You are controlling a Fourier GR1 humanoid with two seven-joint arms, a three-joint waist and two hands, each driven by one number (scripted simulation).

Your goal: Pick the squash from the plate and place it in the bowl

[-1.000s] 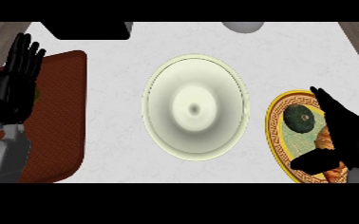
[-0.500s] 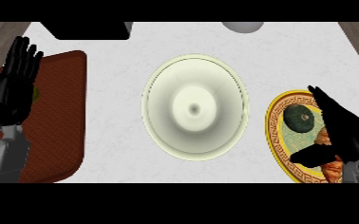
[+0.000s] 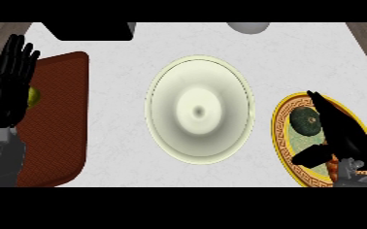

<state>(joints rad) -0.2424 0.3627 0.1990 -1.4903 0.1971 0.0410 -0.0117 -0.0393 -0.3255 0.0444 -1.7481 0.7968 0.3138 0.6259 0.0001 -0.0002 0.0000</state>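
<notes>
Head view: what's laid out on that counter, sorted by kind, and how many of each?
Bowls: 1, the pale bowl.
Plates: 1, the yellow-rimmed plate.
Squashes: 1, the dark green squash.
Boards: 1, the brown board.
Robot hands: 2, left hand, right hand.
Total of these: 6.

Bowl [image 3: 200, 109] mid-counter, left of the right hand [image 3: 342, 135] fingertips. Plate [image 3: 284, 126] under those fingers; squash [image 3: 307, 121] on it, touching the fingers' left side. Mat [image 3: 61, 121] far left, just right of the left hand [image 3: 16, 80] fingers, which point up.
</notes>
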